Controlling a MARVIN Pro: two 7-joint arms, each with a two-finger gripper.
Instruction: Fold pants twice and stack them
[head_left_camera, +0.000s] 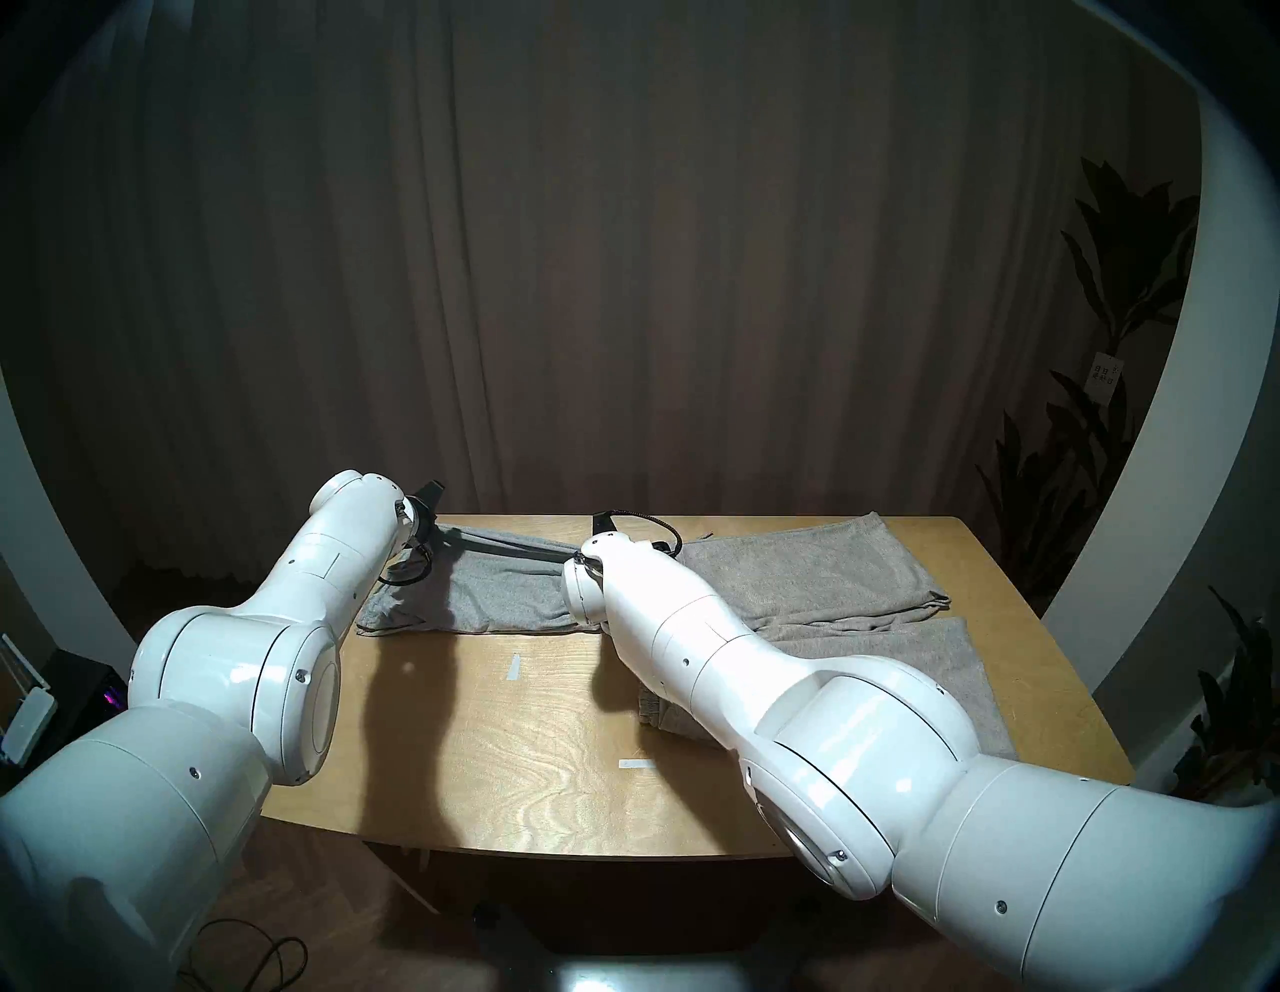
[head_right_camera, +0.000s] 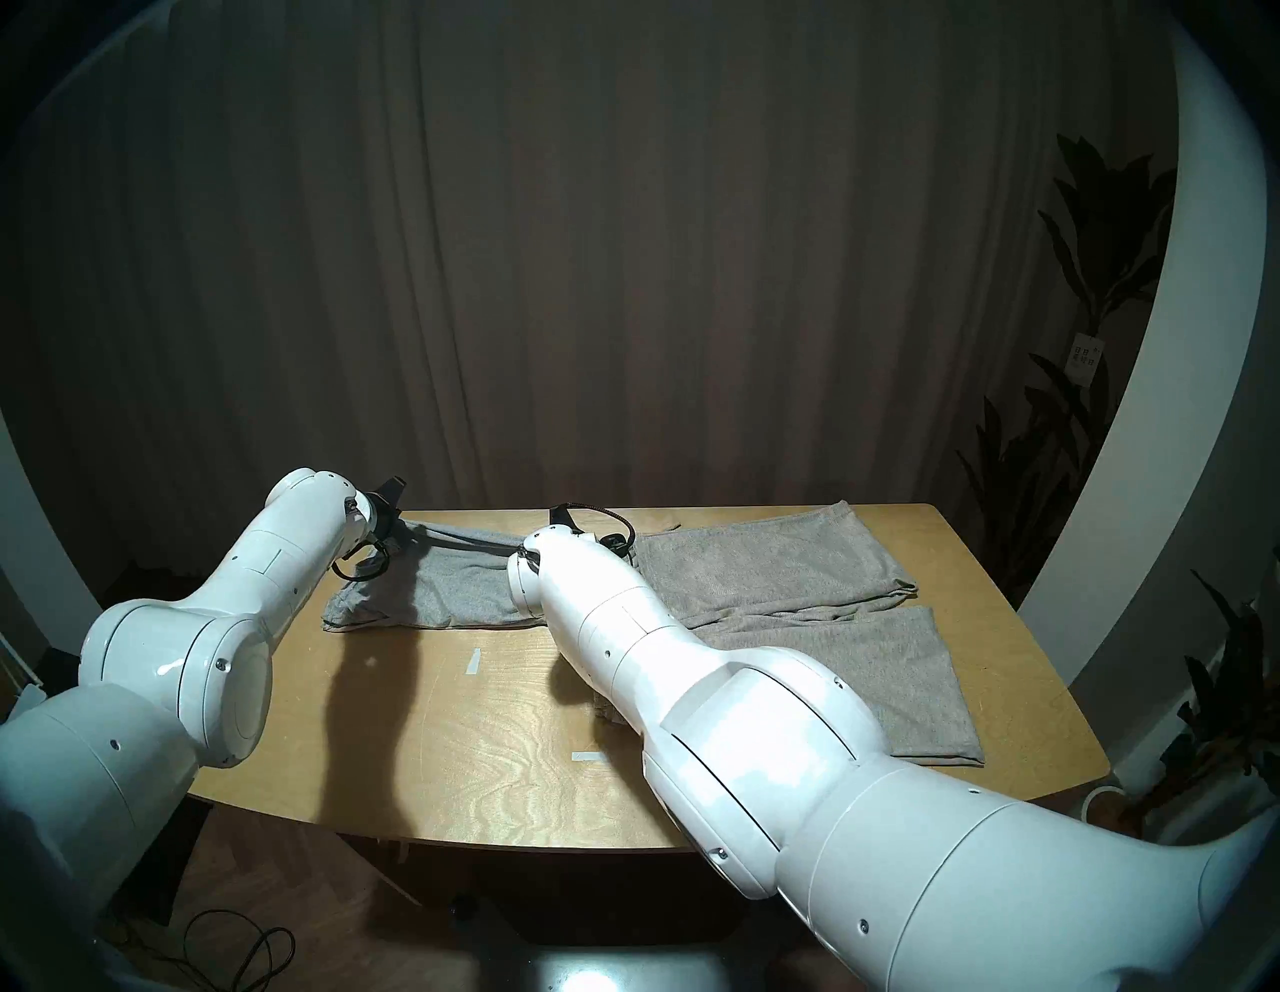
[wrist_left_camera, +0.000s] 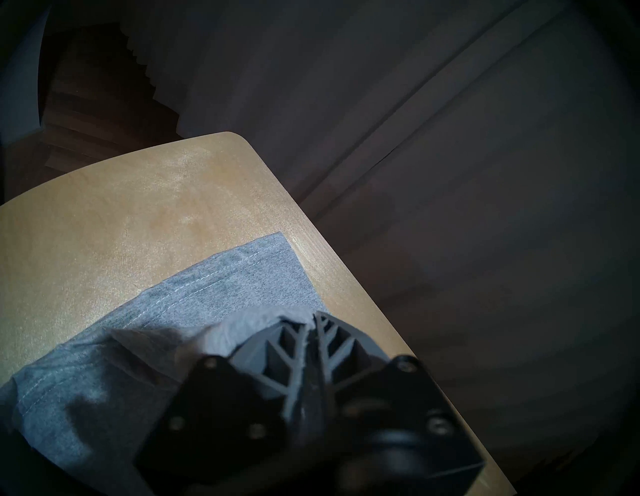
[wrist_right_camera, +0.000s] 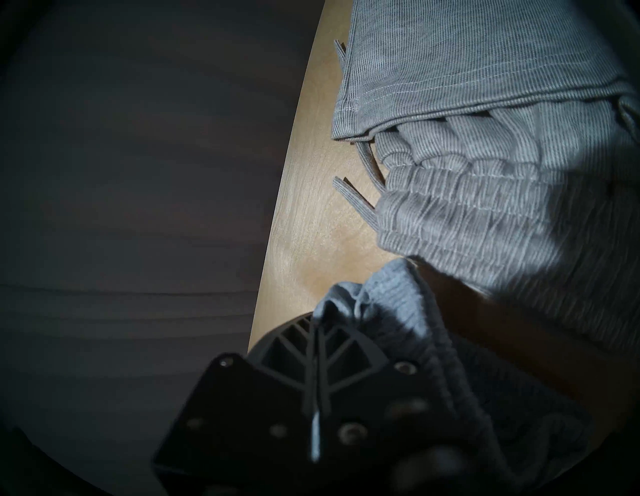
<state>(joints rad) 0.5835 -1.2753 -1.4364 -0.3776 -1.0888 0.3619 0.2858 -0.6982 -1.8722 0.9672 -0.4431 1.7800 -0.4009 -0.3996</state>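
Observation:
The smaller light grey pants (head_left_camera: 485, 596) lie along the back left of the wooden table (head_left_camera: 526, 755). Their far edge is lifted and pulled taut between my two grippers. My left gripper (wrist_left_camera: 311, 322) is shut on the hem end of the grey pants (wrist_left_camera: 221, 287), near the table's back left corner. My right gripper (wrist_right_camera: 318, 322) is shut on their gathered waistband (wrist_right_camera: 391, 298) near the back middle. The larger beige-grey pants (head_left_camera: 817, 575) with a drawstring (wrist_right_camera: 356, 201) lie folded on the right. Their waistband is beside my right gripper.
Two pale tape marks (head_left_camera: 514, 668) (head_left_camera: 636, 764) sit on the bare front middle of the table. A dark curtain (head_left_camera: 623, 277) hangs close behind the back edge. Potted plants (head_left_camera: 1108, 332) stand to the right. My right arm crosses over the beige-grey pants.

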